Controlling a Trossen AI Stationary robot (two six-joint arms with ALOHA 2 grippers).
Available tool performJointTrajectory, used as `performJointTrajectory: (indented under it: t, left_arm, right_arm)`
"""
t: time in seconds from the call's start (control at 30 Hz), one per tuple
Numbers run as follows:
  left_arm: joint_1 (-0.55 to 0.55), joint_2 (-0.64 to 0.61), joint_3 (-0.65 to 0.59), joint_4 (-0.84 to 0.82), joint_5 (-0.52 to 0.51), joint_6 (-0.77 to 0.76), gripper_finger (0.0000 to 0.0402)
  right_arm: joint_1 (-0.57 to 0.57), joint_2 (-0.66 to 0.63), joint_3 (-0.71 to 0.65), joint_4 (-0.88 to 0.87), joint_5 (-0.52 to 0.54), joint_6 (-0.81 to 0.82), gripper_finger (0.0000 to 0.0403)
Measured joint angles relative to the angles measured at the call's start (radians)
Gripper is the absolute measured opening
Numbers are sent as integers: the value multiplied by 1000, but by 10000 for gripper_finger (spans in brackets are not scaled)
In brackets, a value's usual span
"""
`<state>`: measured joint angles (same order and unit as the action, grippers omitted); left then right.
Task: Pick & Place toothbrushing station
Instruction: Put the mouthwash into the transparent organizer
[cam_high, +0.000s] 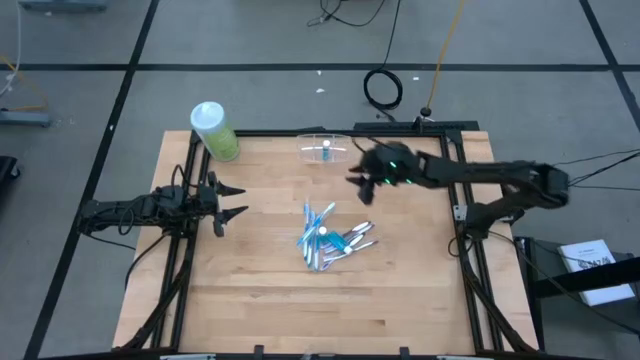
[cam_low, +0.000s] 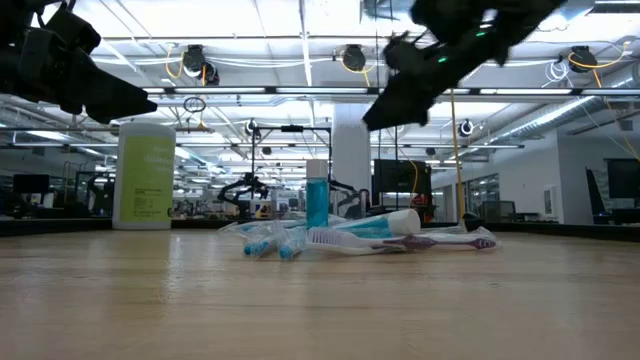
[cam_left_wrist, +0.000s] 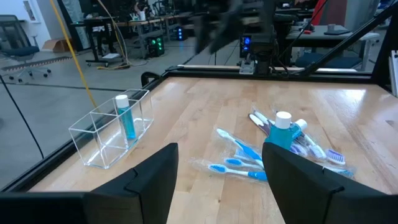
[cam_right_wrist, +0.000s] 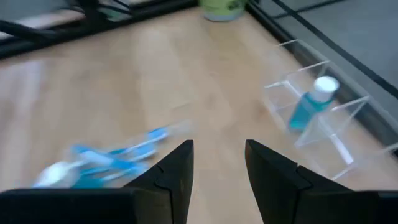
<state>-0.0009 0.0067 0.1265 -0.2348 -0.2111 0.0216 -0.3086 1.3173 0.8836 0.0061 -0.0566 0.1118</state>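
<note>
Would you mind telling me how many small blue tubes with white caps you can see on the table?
3: one blue tube stands upright in the clear organizer at the table's far edge; two more tubes sit in the toothbrush pile mid-table. Others may be hidden there.

Toothbrushes (cam_low: 370, 238) heaped on table (cam_low: 320, 300); blue tube (cam_low: 317, 200) upright just behind heap; light-green bottle (cam_low: 146, 175) well left; two arms overhead.

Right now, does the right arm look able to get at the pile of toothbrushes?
Probably yes: the right end effector hangs open above bare wood, with nothing between it and the toothbrush pile.
</note>
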Motion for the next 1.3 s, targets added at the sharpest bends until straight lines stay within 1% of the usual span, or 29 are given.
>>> performJointTrajectory:
  t: [0.13,0.3,0.4,0.5,0.6,0.73,0.83,0.9,0.97,1.03,1.13,1.23,1.3]
  left_arm:
    - [0,0,0,0,0,0,241]
    - [0,0,0,6,0,1,241]
    - [0,0,0,17,0,1,241]
    - [0,0,0,17,0,1,241]
    - [0,0,0,20,0,1,241]
    - [0,0,0,20,0,0,241]
    - [0,0,0,20,0,0,241]
    - [0,0,0,19,0,0,241]
    - [0,0,0,20,0,0,241]
    - [0,0,0,20,0,0,241]
    - [0,0,0,20,0,0,241]
    - [0,0,0,20,0,0,241]
    - [0,0,0,21,0,0,241]
  right_arm:
    - [84,-197,-203,79,2,63,139]
    - [172,-417,-461,268,2,94,139]
    - [217,-495,-598,417,-2,112,139]
    - [275,-507,-688,577,-1,113,139]
    - [357,-471,-690,607,27,118,139]
    - [488,-365,-592,532,180,115,145]
    - [572,-242,-493,447,296,130,158]
    - [610,-148,-431,412,382,183,167]
    - [636,-50,-374,394,445,259,174]
    - [657,42,-326,375,471,334,175]
    - [693,161,-245,367,475,408,173]
    - [724,245,-168,325,481,448,167]
    - [735,284,-121,264,526,456,165]
